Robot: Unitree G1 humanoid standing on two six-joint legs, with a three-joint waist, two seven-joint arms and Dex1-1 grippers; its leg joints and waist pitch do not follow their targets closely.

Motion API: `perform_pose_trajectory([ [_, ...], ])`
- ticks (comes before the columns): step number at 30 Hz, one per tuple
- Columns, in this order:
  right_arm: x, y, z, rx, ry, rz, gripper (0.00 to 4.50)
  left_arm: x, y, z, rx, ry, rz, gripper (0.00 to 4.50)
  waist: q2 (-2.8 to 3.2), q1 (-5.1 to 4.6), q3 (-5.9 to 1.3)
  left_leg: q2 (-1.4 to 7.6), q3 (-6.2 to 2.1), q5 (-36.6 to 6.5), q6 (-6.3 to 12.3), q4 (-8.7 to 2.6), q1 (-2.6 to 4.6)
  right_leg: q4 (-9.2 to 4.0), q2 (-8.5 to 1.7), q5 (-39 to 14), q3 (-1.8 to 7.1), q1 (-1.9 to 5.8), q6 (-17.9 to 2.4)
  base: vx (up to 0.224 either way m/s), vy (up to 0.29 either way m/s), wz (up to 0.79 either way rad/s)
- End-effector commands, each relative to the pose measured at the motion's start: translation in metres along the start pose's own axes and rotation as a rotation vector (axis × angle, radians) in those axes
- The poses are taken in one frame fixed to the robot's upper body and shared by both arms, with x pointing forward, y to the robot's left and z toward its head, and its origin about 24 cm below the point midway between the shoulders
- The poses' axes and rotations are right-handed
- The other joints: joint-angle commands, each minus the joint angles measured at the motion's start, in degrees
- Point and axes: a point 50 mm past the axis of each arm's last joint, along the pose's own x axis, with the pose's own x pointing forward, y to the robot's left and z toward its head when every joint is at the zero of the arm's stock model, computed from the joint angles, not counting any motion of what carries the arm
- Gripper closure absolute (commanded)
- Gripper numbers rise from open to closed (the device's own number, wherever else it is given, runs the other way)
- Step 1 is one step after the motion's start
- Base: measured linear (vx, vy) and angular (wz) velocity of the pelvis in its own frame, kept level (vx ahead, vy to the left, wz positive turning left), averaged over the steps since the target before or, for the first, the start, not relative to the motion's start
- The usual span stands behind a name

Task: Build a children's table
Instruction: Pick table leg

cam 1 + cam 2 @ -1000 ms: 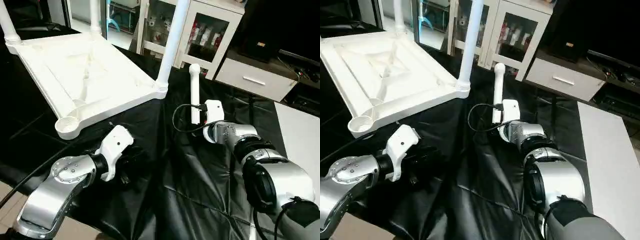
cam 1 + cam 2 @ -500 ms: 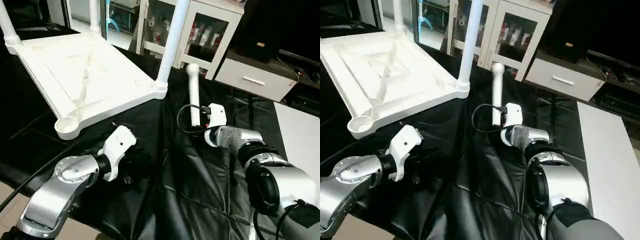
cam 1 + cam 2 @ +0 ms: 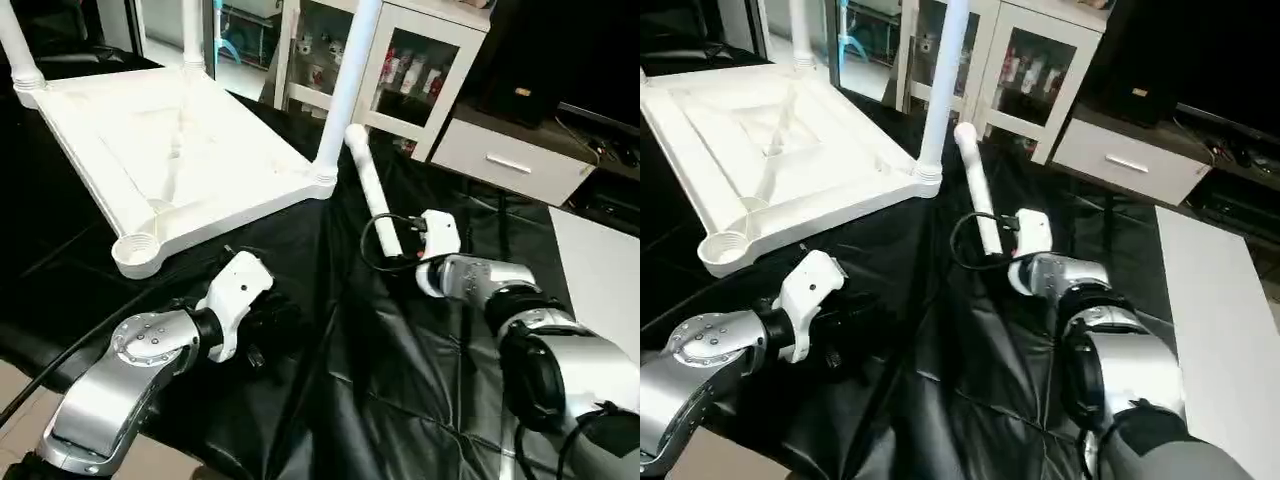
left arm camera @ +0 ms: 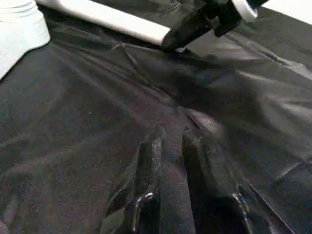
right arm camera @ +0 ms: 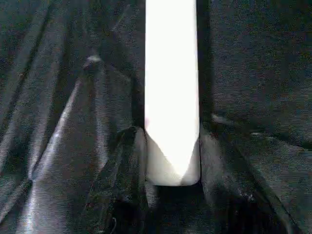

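The children's table top (image 3: 200, 150) lies upside down on black cloth at the upper left. Three white legs (image 3: 345, 90) stand in its corners, and the near corner socket (image 3: 135, 250) is empty. A loose leg (image 3: 372, 190) lies slanting away toward the table top, its near end clamped between the fingers (image 5: 134, 161) of my right gripper (image 3: 405, 250), which is shut on it. My left gripper (image 4: 170, 146) hovers low over the cloth in front of the empty socket, its fingers (image 4: 148, 161) a narrow gap apart with nothing between them.
Black cloth (image 3: 400, 380) covers the work surface, in folds. A white glass-door cabinet (image 3: 415, 70) and a low drawer unit (image 3: 510, 155) stand behind. A white surface (image 3: 610, 270) lies at the right edge.
My right gripper has closed on the loose leg. The leg has swung from pointing straight away to slanting toward the table top. The left arm has held still.
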Motion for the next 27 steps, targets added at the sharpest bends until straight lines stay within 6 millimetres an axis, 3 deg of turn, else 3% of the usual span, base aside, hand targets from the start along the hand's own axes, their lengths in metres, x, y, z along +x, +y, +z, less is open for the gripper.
perform_pose_trajectory([
  [1, -0.007, -0.013, 0.005, 0.024, -0.019, -0.010, 3.31, 0.004, -0.002, 0.004, 0.017, -0.019, -0.003, 3.58, 1.61, -0.12, -3.49, 0.94, 0.74, -7.74, -3.76, -3.91, 0.60, -3.66, -4.04, -5.16, 2.64, 2.79, -7.89, 0.000, 0.000, 0.00],
  [2, -0.010, -0.016, 0.005, 0.027, -0.019, 0.009, 3.31, 0.006, -0.001, 0.005, 0.018, -0.026, 0.001, 3.58, 1.37, -0.15, -3.47, 0.97, 0.76, -7.80, -3.78, -3.94, 0.56, -3.80, -4.01, -5.09, 2.63, 2.80, -7.82, 0.000, 0.000, 0.00],
  [3, -0.014, -0.021, 0.004, 0.031, -0.021, 0.053, 3.31, 0.009, 0.001, 0.007, 0.018, -0.047, 0.014, 3.58, 2.19, -0.07, -3.53, 0.97, 0.73, -8.22, -3.95, -3.90, 0.67, -3.71, -3.98, -4.73, 2.68, 2.78, -7.91, 0.000, 0.000, 0.00],
  [4, -0.016, -0.022, 0.003, 0.032, -0.023, 0.066, 3.31, 0.010, 0.002, 0.008, 0.017, -0.054, 0.018, 3.58, 1.63, 0.08, -3.53, 0.99, 0.84, -8.18, -3.54, -3.84, 0.73, -4.00, -3.86, -4.24, 2.72, 2.86, -7.47, 0.000, 0.000, 0.00],
  [5, -0.019, -0.024, 0.003, 0.034, -0.035, 0.088, 3.31, 0.011, 0.005, 0.009, 0.016, -0.060, 0.024, 3.58, 2.49, 0.00, -3.50, 0.88, 0.63, -8.17, -3.74, -4.00, 0.56, -3.92, -3.81, -4.03, 2.71, 3.07, -7.57, 0.000, 0.000, 0.00],
  [6, -0.020, -0.025, 0.002, 0.034, -0.039, 0.094, 3.31, 0.012, 0.005, 0.009, 0.017, -0.061, 0.025, 3.58, 2.56, -0.06, -3.60, 0.95, 0.64, -8.48, -3.89, -3.95, 0.67, -4.02, -3.85, -4.01, 2.68, 3.03, -7.68, 0.000, 0.000, 0.00],
  [7, -0.022, -0.026, 0.001, 0.034, -0.048, 0.110, 3.31, 0.013, 0.006, 0.010, 0.017, -0.064, 0.027, 3.58, 1.99, -0.21, -3.67, 1.00, 0.56, -8.40, -3.84, -3.95, 0.54, -3.94, -3.91, -4.06, 2.62, 3.26, -7.83, 0.000, 0.000, 0.00],
  [8, -0.023, -0.026, 0.000, 0.034, -0.051, 0.115, 3.31, 0.014, 0.007, 0.010, 0.016, -0.065, 0.028, 3.58, 3.05, -0.17, -3.69, 0.98, 0.44, -8.61, -4.03, -3.99, 0.67, -3.84, -3.94, -4.00, 2.63, 3.17, -8.13, 0.000, 0.000, 0.00],
  [9, -0.035, -0.030, -0.009, -0.002, -0.074, 0.157, 3.31, 0.019, 0.009, 0.010, 0.015, -0.067, 0.029, 3.58, 4.94, -0.15, -3.64, 0.90, 0.34, -8.77, -4.20, -3.88, 0.88, -3.79, -3.80, -2.77, 2.77, 3.01, -8.23, 0.000, 0.000, 0.00],
  [10, -0.039, -0.030, -0.013, -0.017, -0.079, 0.169, 3.31, 0.020, 0.009, 0.010, 0.015, -0.066, 0.026, 3.58, 3.82, 0.01, -3.17, 1.22, 0.50, -9.60, -3.59, -4.06, 1.32, -4.42, -3.57, -1.93, 2.77, 2.74, -7.81, 0.000, 0.000, 0.00],
  [11, -0.046, -0.033, -0.019, -0.034, -0.081, 0.171, 3.31, 0.023, 0.008, 0.010, 0.015, -0.068, 0.011, 3.58, 4.29, -0.13, -3.55, 0.85, 0.28, -10.42, -3.32, -4.20, 0.78, -4.32, -3.74, -4.38, 2.72, 3.71, -7.75, 0.000, 0.000, 0.00],
  [12, -0.056, -0.041, -0.031, -0.037, -0.073, 0.147, 3.31, 0.027, 0.006, 0.011, 0.012, -0.074, -0.008, 3.58, 4.26, -0.18, -3.56, 0.85, 0.47, -9.97, -2.77, -4.05, 0.91, -4.64, -3.77, -5.05, 2.92, 3.40, -7.55, 0.000, 0.000, 0.00],
  [13, -0.061, -0.045, -0.038, -0.032, -0.069, 0.123, 3.31, 0.029, 0.004, 0.012, 0.008, -0.081, -0.019, 3.58, 4.80, 0.04, -3.36, 0.76, 0.47, -9.90, -2.48, -4.17, 0.94, -5.09, -3.68, -5.56, 2.99, 3.47, -7.12, 0.000, 0.000, 0.00],
  [14, -0.066, -0.049, -0.043, -0.027, -0.069, 0.107, 3.32, 0.031, 0.004, 0.013, 0.003, -0.088, -0.029, 3.58, 4.95, -0.06, -3.26, 0.91, 0.56, -11.66, -2.25, -4.20, 1.14, -5.47, -3.67, -7.26, 3.02, 3.20, -7.19, 0.000, 0.000, 0.00],
  [15, -0.070, -0.051, -0.047, -0.021, -0.072, 0.103, 3.32, 0.033, 0.003, 0.014, -0.001, -0.097, -0.036, 3.58, 4.92, -0.10, -3.22, 0.79, 0.48, -12.09, -2.22, -4.30, 0.90, -5.42, -3.72, -8.79, 2.98, 3.47, -7.16, 0.000, 0.000, 0.00],
  [17, -0.082, -0.050, -0.057, 0.010, -0.098, 0.132, 3.32, 0.040, 0.003, 0.018, -0.019, -0.127, -0.051, 3.58, 5.87, -0.04, -3.01, 0.58, 0.52, -14.11, -1.63, -4.36, 0.88, -6.39, -3.93, -16.11, 3.06, 3.15, -5.55, 0.000, 0.000, 0.00],
  [18, -0.082, -0.050, -0.057, 0.010, -0.098, 0.132, 3.32, 0.040, 0.003, 0.018, -0.019, -0.127, -0.051, 3.58, 5.63, -0.12, -3.08, 0.67, 0.50, -14.59, -1.58, -4.34, 0.95, -6.59, -3.98, -17.33, 3.02, 3.10, -5.21, 0.000, 0.000, 0.00],
  [19, -0.087, -0.048, -0.063, 0.018, -0.112, 0.150, 3.32, 0.045, 0.005, 0.021, -0.041, -0.150, -0.046, 3.58, 6.36, -0.30, -2.95, 0.49, 0.36, -15.13, -1.43, -4.46, 0.75, -6.80, -3.93, -19.55, 2.92, 3.10, -4.58, 0.000, 0.000, 0.00],
  [21, -0.097, -0.043, -0.075, 0.000, -0.109, 0.149, 3.32, 0.054, 0.009, 0.025, -0.064, -0.169, -0.032, 3.58, 6.19, -0.45, -2.78, 0.31, 0.46, -15.82, -0.86, -4.43, 0.78, -7.71, -3.77, -22.70, 2.79, 2.96, -2.87, 0.000, 0.000, 0.00],
  [22, -0.101, -0.039, -0.080, -0.016, -0.101, 0.151, 3.32, 0.056, 0.010, 0.026, -0.063, -0.168, -0.031, 3.58, 7.11, -0.14, -3.20, 0.41, 0.19, -15.89, -0.67, -4.30, 1.31, -7.41, -3.99, -23.33, 2.75, 2.73, -2.64, 0.000, 0.000, 0.00],
  [23, -0.102, -0.038, -0.081, -0.019, -0.098, 0.152, 3.32, 0.056, 0.011, 0.026, -0.061, -0.167, -0.031, 3.58, 6.68, -0.48, -2.95, 0.31, 0.38, -15.70, -0.21, -4.45, 0.95, -7.95, -3.75, -23.83, 2.80, 2.78, -2.04, 0.000, 0.000, 0.00],
  [24, -0.110, -0.032, -0.088, -0.044, -0.073, 0.164, 3.32, 0.057, 0.012, 0.025, -0.042, -0.156, -0.032, 3.58, 7.24, -0.53, -3.03, 0.32, 0.07, -15.05, -0.39, -4.65, 0.59, -7.81, -3.78, -23.48, 2.64, 3.16, -1.79, 0.000, 0.000, 0.00],
  [25, -0.114, -0.028, -0.093, -0.082, -0.045, 0.172, 3.32, 0.057, 0.012, 0.024, -0.036, -0.148, -0.041, 3.58, 7.10, -0.57, -3.30, 0.42, 0.03, -14.19, -0.17, -4.57, 0.65, -7.52, -3.76, -21.71, 2.66, 3.19, -1.70, 0.000, 0.000, 0.00],
  [26, -0.120, -0.026, -0.100, -0.146, 0.009, 0.160, 3.32, 0.056, 0.012, 0.022, -0.024, -0.137, -0.051, 3.58, 7.43, -0.86, -3.17, 0.38, 0.01, -14.00, -0.02, -4.75, 0.48, -7.53, -3.65, -21.57, 2.57, 3.26, -1.73, 0.000, 0.000, 0.00],
  [27, -0.124, -0.028, -0.103, -0.182, 0.039, 0.122, 3.33, 0.056, 0.012, 0.020, -0.017, -0.128, -0.055, 3.58, 7.43, -1.07, -3.09, 0.50, 0.01, -14.51, 0.04, -4.79, 0.74, -7.87, -3.66, -22.59, 2.61, 3.15, -1.37, 0.000, 0.000, 0.00],
])
